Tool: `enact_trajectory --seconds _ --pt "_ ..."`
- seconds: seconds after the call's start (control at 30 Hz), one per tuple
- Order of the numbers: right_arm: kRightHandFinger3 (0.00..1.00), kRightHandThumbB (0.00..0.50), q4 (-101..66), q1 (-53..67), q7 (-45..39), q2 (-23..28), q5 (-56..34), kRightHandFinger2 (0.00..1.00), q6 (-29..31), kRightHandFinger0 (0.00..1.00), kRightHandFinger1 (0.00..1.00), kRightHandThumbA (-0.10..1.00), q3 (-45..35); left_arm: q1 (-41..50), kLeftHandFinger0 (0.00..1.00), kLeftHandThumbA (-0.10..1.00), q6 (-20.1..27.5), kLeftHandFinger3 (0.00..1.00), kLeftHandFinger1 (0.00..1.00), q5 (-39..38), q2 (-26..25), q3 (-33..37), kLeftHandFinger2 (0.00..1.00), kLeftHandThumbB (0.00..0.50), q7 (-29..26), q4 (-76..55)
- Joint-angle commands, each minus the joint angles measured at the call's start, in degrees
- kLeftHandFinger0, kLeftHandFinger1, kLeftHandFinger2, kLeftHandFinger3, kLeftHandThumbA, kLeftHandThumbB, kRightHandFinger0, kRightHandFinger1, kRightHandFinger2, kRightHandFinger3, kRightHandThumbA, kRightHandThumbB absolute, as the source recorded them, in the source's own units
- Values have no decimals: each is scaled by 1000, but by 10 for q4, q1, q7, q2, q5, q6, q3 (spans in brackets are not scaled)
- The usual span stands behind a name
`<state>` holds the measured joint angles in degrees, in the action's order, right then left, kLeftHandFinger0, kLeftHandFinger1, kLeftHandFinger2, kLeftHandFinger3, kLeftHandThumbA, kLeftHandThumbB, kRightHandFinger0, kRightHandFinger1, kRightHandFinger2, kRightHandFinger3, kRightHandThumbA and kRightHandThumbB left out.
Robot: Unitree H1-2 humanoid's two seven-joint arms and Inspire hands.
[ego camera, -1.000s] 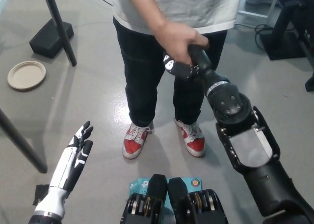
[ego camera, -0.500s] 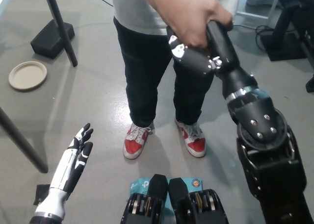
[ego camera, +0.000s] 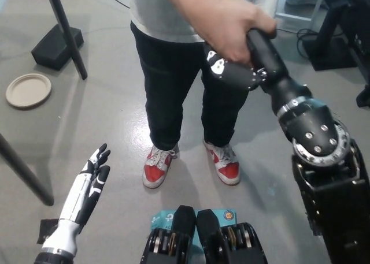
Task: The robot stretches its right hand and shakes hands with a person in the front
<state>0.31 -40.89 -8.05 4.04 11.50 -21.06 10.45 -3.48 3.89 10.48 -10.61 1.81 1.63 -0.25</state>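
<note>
since the earlier frame the clasped hands have been lifted and carried a little to the right, and the black forearm is now raised more steeply. the right hand [ego camera: 237, 67] is gripped from above by the person's hand [ego camera: 228, 24]; whether its own fingers are curled cannot be told. its long axis runs from lower right up to upper left, toward the person's trousers [ego camera: 173, 90]. the left hand [ego camera: 91, 180] rests low at the left, fingers straight and slightly apart, holding nothing. open grey floor [ego camera: 104, 119] lies beyond those fingertips, up to a round plate [ego camera: 28, 90], a dark pole [ego camera: 65, 30] and red shoes [ego camera: 157, 167].
</note>
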Motion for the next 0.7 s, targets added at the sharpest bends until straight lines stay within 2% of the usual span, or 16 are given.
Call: enact_trajectory --seconds 0.0,0.17,0.2,0.23,0.3,0.37,0.4,0.53,0.67 --pt "1000 251 217 -93 30 -13 15 1000 64 1000 1000 291 3 -9 1000 1000 7 1000 1000 7 -4 -1 1000 25 -2 -24" --pt "1000 253 288 -108 45 -16 23 1000 91 1000 1000 305 8 -12 1000 1000 2 1000 1000 1 -3 -3 1000 25 -1 -26" --pt "1000 306 291 -104 32 -12 26 1000 83 1000 1000 405 17 -15 1000 1000 5 1000 1000 4 -6 -3 1000 17 -1 -25" --pt "1000 384 294 -107 19 -7 27 1000 84 1000 1000 528 24 -18 1000 1000 5 1000 1000 5 -8 -3 1000 24 0 -25" --pt "1000 498 288 -107 -17 5 25 1000 83 1000 1000 650 43 -19 1000 1000 2 1000 1000 8 -10 -2 1000 33 1 -25" --pt "1000 500 275 -102 -29 13 27 1000 81 1000 1000 723 57 -17 1000 1000 0 1000 1000 10 -10 -2 1000 41 1 -27" --pt "1000 500 260 -98 -38 20 33 1000 77 1000 1000 795 68 -17 1000 1000 -1 1000 1000 11 -10 -1 1000 43 0 -27" --pt "1000 500 211 -80 -53 34 26 1000 66 1000 1000 857 77 -17 1000 1000 0 1000 1000 7 -7 -3 1000 47 -1 -24" --pt "1000 500 166 -60 -68 43 5 1000 60 1000 1000 852 68 -19 1000 1000 3 1000 1000 11 -9 -1 1000 35 -1 -23"
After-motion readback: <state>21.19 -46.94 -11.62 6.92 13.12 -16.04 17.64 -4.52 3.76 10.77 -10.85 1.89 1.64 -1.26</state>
